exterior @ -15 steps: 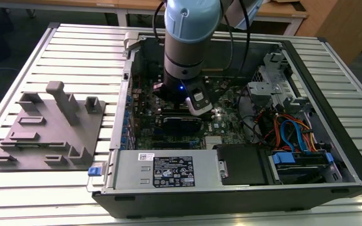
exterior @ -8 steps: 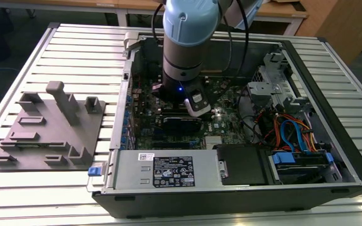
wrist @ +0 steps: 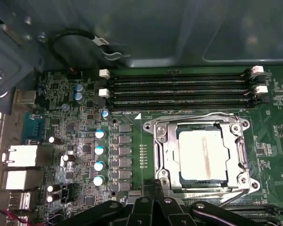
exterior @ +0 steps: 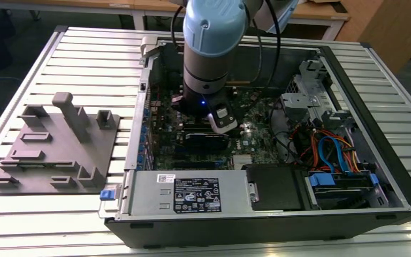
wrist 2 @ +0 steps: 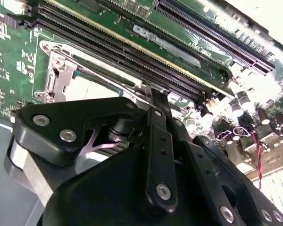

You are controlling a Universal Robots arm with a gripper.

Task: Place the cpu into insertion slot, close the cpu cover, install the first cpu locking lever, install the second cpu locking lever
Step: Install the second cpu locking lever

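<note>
Fingers (wrist: 155, 200) sit narrow at the edge of the cpu cover (wrist: 162, 155), closed over the cpu (wrist: 203, 155).

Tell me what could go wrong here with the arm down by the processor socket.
1. The black hand sits right at the edge of the silvery square cover frame over the dull silver-grey chip; a slight sideways slip might scrape the green circuit board.
2. The long black memory slots lie close beside the socket, so a wide swing could catch them.
</note>
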